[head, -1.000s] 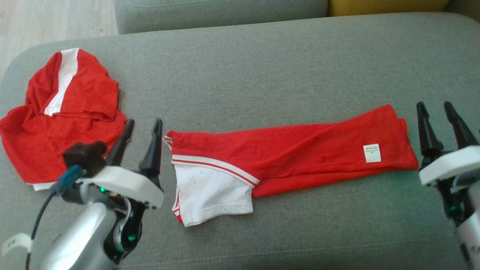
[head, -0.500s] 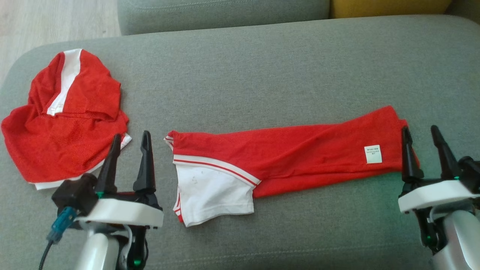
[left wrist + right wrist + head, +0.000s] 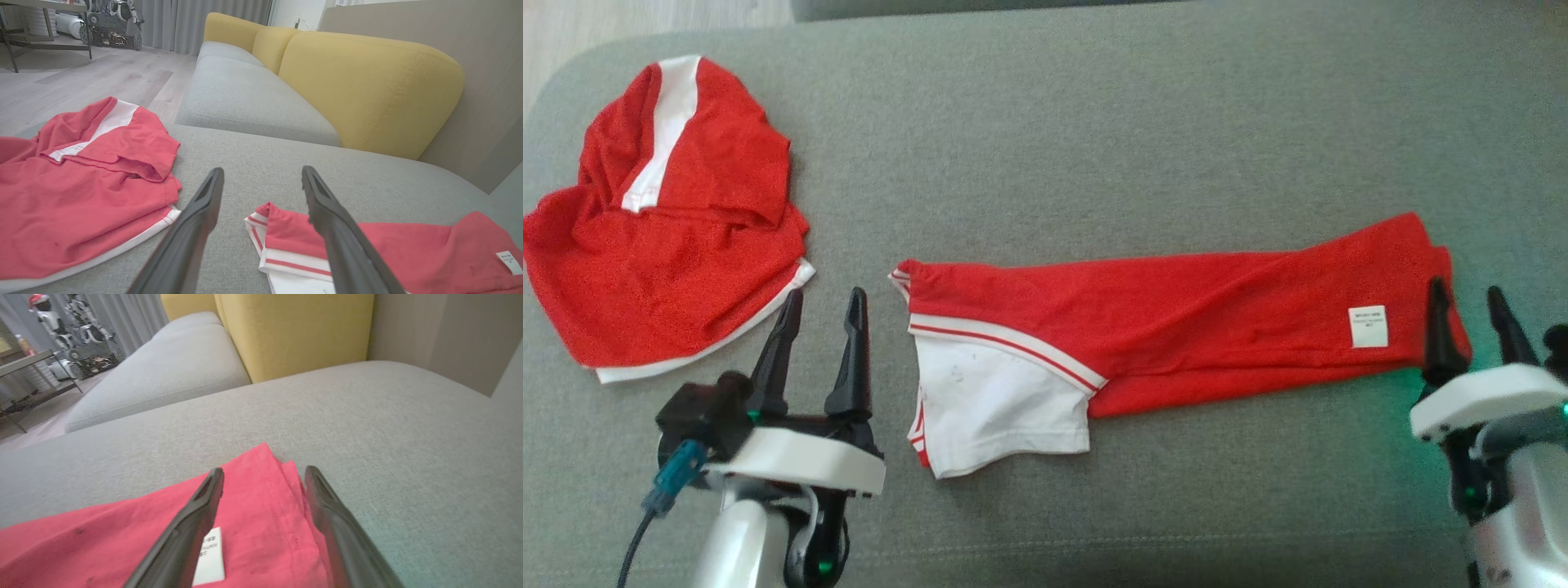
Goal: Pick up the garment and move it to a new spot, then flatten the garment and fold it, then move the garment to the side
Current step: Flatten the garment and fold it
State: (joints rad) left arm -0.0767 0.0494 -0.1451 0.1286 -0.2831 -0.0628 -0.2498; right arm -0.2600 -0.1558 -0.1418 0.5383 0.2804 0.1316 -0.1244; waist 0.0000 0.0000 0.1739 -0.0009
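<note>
One thing bears writing: a small white label (image 3: 1368, 327) lying flat on the red garment (image 3: 1176, 327), near its right end, at the right of the head view. The label carries a few short lines of dark print, too small and blurred to read. This label also sits at the lower right edge of the left wrist view and at the bottom middle of the right wrist view, where its print is equally illegible. No words, brand or numbers can be made out.
</note>
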